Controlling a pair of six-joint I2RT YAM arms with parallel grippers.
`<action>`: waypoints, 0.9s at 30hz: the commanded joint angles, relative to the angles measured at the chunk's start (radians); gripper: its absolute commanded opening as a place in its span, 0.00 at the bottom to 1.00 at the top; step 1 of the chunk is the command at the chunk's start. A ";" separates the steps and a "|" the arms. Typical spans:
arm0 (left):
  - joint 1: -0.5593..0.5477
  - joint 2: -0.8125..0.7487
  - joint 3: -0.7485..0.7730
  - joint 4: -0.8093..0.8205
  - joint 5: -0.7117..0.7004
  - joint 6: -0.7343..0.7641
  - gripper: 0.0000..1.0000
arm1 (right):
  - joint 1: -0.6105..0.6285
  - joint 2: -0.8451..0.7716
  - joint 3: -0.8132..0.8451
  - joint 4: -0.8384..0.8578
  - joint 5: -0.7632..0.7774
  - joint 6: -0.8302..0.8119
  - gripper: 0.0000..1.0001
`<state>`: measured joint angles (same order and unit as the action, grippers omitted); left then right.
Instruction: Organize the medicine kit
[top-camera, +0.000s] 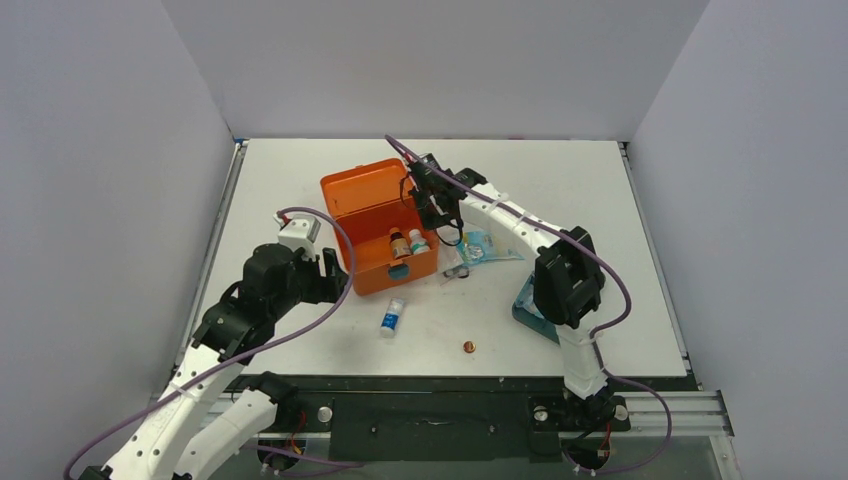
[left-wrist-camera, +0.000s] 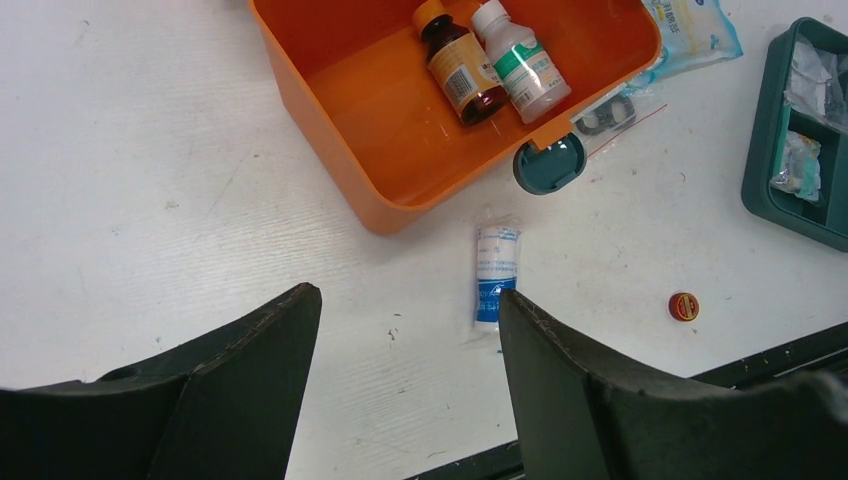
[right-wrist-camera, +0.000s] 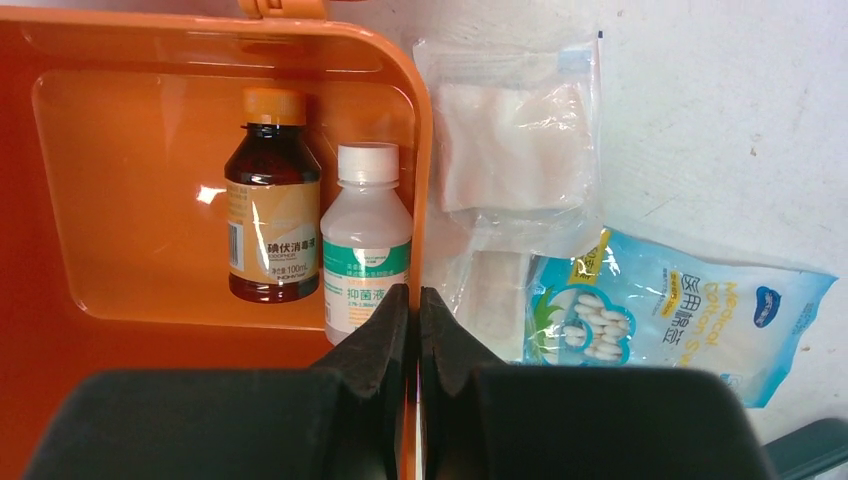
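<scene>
**Status: medicine kit (top-camera: 365, 225) open and part filled**

Your medicine kit sits left of centre on the worktop (top-camera: 600, 190). Its lid is tipped back on the hinge, so the tub is open to both arms. A brown bottle (right-wrist-camera: 272, 222) and a white bottle (right-wrist-camera: 366, 245) lie side by side, touching, against the wall nearest your right arm, caps toward the hinge. Packed tight like that, they leave most of the floor bare for whatever goes in next. The teal latch (left-wrist-camera: 549, 163) hangs off the front wall, clear of the opening.

Your right hand (right-wrist-camera: 415, 318) is at the side wall nearest your right arm, next to the white bottle. Its fingers are shut on the kit's thin wall, which shows between them. Closed like this it can pick nothing, so I judge you would have to spread it first.

Just outside the wall, clear gauze packets (right-wrist-camera: 515, 150) and a cotton-swab bag (right-wrist-camera: 680, 310) lie overlapping on the worktop. They are close under that hand and look like its natural picks.

Your left hand (left-wrist-camera: 405, 298) hangs open, well above the worktop in front of the kit. It looks down on a small wrapped roll (left-wrist-camera: 494, 272) lying just in front of the latch, and it seems staged for that roll.

Farther out, a small red tin (left-wrist-camera: 683, 306) rests near the front edge. A teal divided tray (left-wrist-camera: 790, 215) holding a few wrapped pieces sits on the right-arm side, well apart from the kit.
</scene>
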<state>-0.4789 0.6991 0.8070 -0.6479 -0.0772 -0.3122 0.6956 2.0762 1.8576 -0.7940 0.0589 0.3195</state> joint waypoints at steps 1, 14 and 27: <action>-0.004 -0.029 0.011 0.019 -0.024 -0.013 0.63 | 0.012 0.019 0.055 0.021 0.001 -0.110 0.00; -0.004 -0.072 0.006 0.017 -0.044 -0.021 0.64 | 0.018 0.019 0.080 0.126 -0.208 -0.389 0.00; -0.004 -0.078 0.006 0.016 -0.051 -0.020 0.64 | 0.027 0.062 0.141 0.104 -0.418 -0.667 0.00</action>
<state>-0.4789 0.6338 0.8070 -0.6510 -0.1093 -0.3290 0.7132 2.1311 1.9106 -0.7128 -0.2615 -0.2260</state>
